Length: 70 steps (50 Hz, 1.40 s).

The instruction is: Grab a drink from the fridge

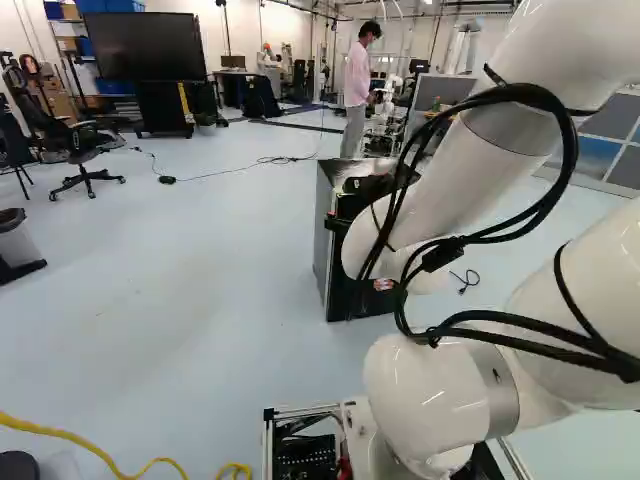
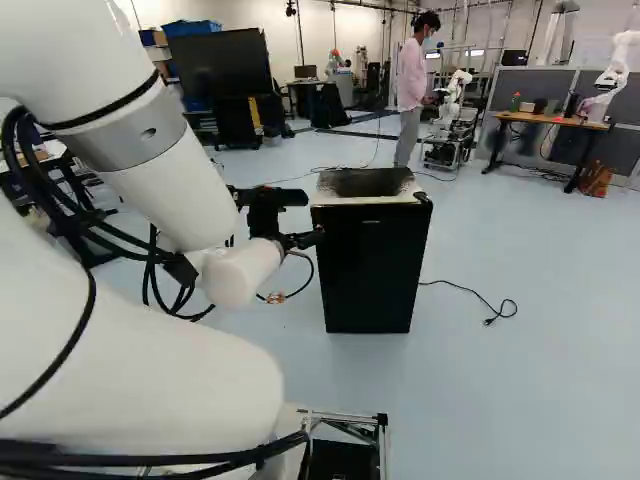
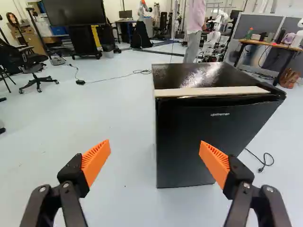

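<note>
Two orange-padded fingers (image 3: 96, 158) stand wide apart on the gripper (image 3: 155, 143), gripping nothing. Ahead of them and offset to the robot's right, the black mini fridge (image 2: 368, 270) stands upright, just right of centre in the right base view. Reaching its front probably calls for a rightward shift. The door (image 3: 203, 142) looks closed; no drink shows, so whatever the fridge holds is hidden. Which edge opens, I cannot tell.

Floor (image 2: 500, 400) was pale blue | black fridge (image 2: 368, 270) stood upright on it | dark cable (image 3: 261, 170) lay near fridge | wheeled chair (image 1: 78, 142) stood well apart
</note>
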Tool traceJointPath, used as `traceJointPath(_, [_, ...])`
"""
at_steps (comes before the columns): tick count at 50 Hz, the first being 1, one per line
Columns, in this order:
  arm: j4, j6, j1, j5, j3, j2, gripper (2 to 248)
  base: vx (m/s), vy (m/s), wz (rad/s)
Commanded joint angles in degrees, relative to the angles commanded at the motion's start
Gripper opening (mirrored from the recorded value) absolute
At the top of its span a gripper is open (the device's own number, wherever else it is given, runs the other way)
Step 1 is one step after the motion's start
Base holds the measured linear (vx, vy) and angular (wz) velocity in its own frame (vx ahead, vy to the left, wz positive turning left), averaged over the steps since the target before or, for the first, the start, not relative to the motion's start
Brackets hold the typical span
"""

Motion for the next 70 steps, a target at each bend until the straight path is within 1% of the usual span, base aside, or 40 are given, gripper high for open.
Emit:
traceJointPath(19, [0.0,0.0,0.0,0.0,0.0,0.0,247,0.05,0.053,-0.008])
traceJointPath(47, [0.0,0.0,0.0,0.0,0.0,0.0,247,0.061,0.032,-0.017])
traceJointPath(62, [0.0,0.0,0.0,0.0,0.0,0.0,247,0.034,0.118,-0.035])
traceJointPath(70, [0.0,0.0,0.0,0.0,0.0,0.0,247,0.002,0.057,0.007])
